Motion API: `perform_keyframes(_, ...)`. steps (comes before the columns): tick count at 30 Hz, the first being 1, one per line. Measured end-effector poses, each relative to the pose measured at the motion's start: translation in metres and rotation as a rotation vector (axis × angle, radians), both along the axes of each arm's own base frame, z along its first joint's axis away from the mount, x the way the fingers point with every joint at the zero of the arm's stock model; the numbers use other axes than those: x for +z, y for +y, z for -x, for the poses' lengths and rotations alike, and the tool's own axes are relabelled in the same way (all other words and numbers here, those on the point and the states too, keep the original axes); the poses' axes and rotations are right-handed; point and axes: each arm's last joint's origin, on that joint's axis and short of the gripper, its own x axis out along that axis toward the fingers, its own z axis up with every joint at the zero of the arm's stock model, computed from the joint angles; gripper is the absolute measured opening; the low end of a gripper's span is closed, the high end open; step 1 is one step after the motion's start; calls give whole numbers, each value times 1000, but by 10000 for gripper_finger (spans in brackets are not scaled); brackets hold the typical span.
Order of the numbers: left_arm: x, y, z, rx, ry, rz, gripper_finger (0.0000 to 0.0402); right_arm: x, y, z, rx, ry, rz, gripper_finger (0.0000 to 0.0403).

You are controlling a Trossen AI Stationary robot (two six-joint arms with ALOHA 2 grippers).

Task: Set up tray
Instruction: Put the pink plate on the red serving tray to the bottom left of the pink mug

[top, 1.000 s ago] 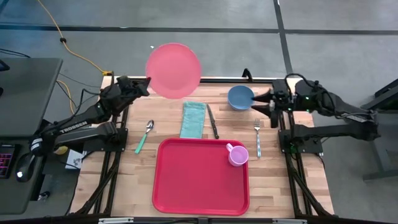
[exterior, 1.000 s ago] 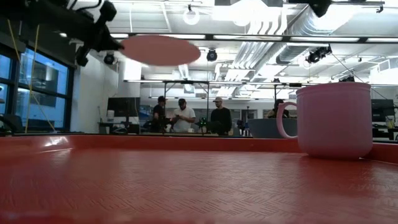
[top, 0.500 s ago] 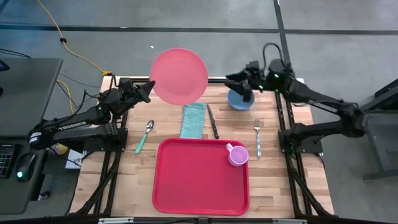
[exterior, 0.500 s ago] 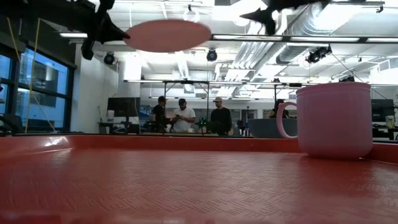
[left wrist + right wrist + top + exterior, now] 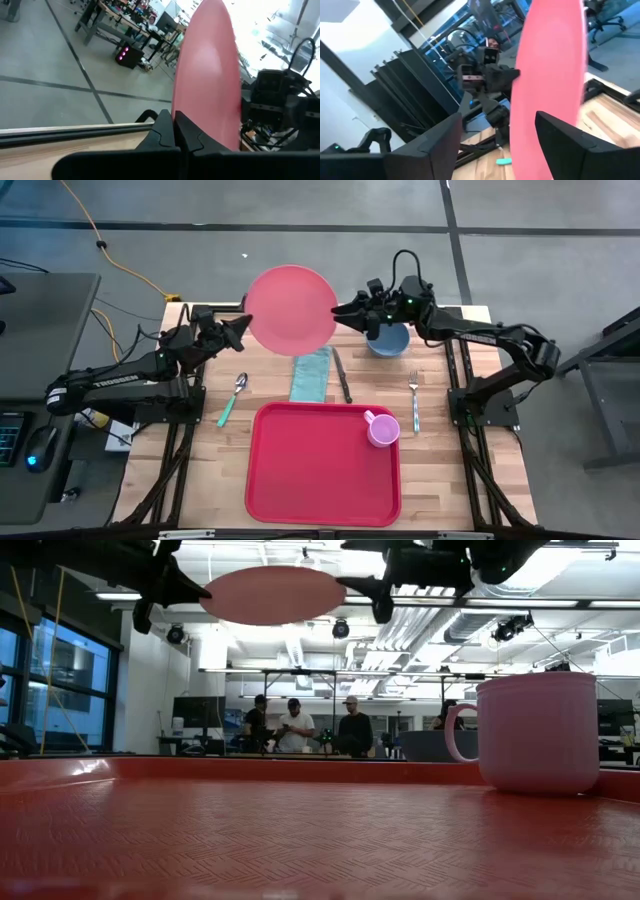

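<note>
Item: large red rectangular plastic tray (image 5: 320, 475) with rounded corners and raised rim, lying flat at lower centre of the high view, on the wooden-slat table (image 5: 215, 445). A small pink plastic mug (image 5: 381, 428) stands in its upper right corner; the rest of its floor is bare.

Item: round pink plastic plate (image 5: 291, 306), held level in the air above the table's far edge, upper centre of frame. The left gripper (image 5: 240, 328) has its jaws closed on the plate's left rim. The right gripper (image 5: 345, 311), a second ago back at the right edge beside the blue bowl (image 5: 390, 340), has swung across and now sits at the plate's right rim with jaws spread wide, one finger either side of the rim in the right wrist view, not yet closed.

Items on the table above the tray: green-handled spoon (image 5: 232, 398), folded teal cloth napkin (image 5: 311, 373), dark-handled knife (image 5: 342, 376), metal fork (image 5: 414, 402).

Assessment: a handover of the plate from left to right appears imminent; the right jaws would need to close before the left lets go. The plate has yet to reach the tray.
</note>
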Motion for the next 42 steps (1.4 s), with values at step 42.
perform_keyframes(42, 4, -1, -1, -62, -28, -31, 14, -5, -16, 17, -60, 105, 88, 241)
